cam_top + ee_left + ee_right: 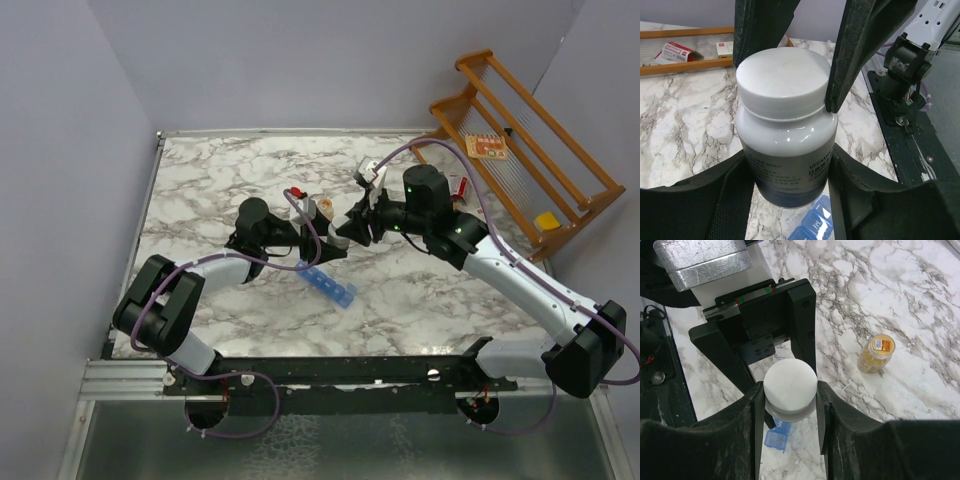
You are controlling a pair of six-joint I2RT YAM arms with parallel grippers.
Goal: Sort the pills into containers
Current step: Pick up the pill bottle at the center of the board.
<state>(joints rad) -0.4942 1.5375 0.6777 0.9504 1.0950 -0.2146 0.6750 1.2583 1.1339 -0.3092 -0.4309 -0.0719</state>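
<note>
The left gripper [788, 160] has its fingers pressed against both sides of a bottle [785, 150], holding it by the body. The right gripper [790, 390] is clamped on the bottle's white cap [790, 385] from the opposite side. Both are raised over the marble table [220, 180].

The containers [331, 285] are a narrow strip of small translucent blue compartments joined in a row. The strip lies flat on the table at a slant.

Only the top view shows the whole strip. The left wrist view catches just a few rounded blue compartments at its lower edge, beneath the bottle. The right wrist view shows one blue end poking out under the cap, and also a small amber bottle [875, 352] standing apart on the marble.

The strip touches neither gripper. One end lies under the held bottle and the rest runs toward the arms' bases.
</note>
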